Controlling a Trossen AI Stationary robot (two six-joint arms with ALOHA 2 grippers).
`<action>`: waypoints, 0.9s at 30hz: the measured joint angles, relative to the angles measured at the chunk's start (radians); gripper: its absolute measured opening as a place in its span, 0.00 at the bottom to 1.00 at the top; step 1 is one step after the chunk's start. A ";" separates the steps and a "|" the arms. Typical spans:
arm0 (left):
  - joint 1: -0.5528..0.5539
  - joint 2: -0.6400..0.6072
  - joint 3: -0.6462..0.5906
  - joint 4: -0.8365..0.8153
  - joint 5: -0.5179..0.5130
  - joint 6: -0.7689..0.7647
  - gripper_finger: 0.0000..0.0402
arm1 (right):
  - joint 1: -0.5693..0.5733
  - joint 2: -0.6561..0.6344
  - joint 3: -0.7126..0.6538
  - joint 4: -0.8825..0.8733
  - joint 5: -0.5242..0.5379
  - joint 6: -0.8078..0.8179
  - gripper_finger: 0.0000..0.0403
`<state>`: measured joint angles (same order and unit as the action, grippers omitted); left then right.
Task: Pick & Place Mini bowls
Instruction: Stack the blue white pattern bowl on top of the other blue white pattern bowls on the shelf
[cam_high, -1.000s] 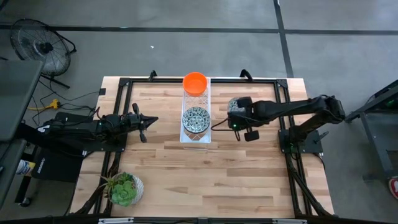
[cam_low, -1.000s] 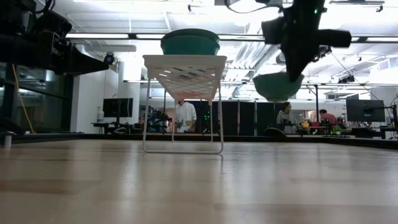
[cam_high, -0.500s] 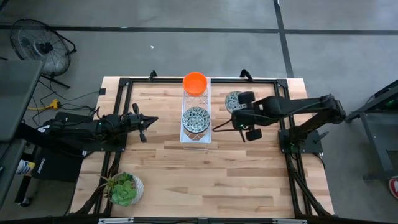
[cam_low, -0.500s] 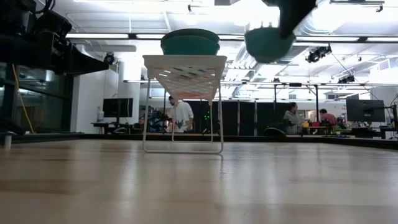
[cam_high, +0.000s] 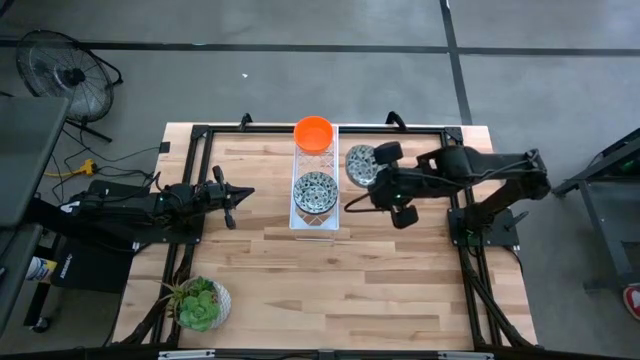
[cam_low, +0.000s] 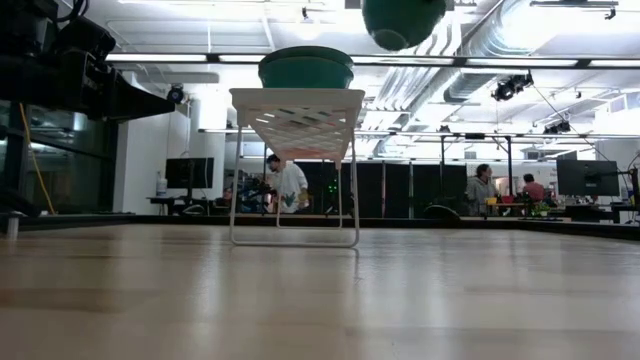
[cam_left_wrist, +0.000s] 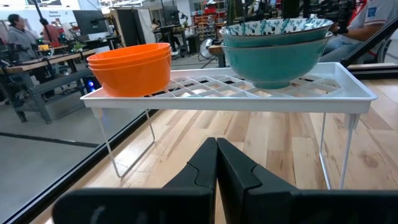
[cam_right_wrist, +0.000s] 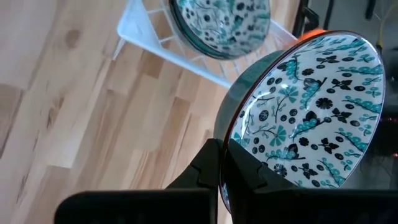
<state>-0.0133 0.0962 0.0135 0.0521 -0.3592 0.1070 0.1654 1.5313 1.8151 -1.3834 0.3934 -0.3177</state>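
High view looks straight down; low view sits level at tabletop; wrist views sit close; all share the white rack (cam_high: 314, 178)

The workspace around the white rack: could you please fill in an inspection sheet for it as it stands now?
Surface: wooden table, bare around the white rack.
Job's things: orange bowls stacked on the rack's far end; patterned bowls stacked on its near end; one more patterned bowl held in the air right of the rack.
Clutter: potted plant at the near left corner.
Grippers: right gripper shut on the held bowl's rim; left gripper shut, empty, left of the rack.
Cables: yellow cable on the floor, off the table.
Surroundings: floor fan; people at desks behind.
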 joint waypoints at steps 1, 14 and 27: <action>0.000 0.000 0.000 0.000 0.000 0.000 0.00 | 0.000 0.012 0.010 -0.002 -0.003 -0.006 0.00; 0.000 0.000 0.000 0.000 0.000 0.000 0.00 | 0.002 0.173 0.081 -0.019 -0.019 -0.168 0.00; 0.000 0.000 0.000 0.000 0.000 0.000 0.00 | 0.002 0.197 0.169 -0.006 -0.093 -0.375 0.00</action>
<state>-0.0132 0.0961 0.0135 0.0520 -0.3589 0.1070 0.1677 1.7279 1.9842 -1.3891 0.3006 -0.6929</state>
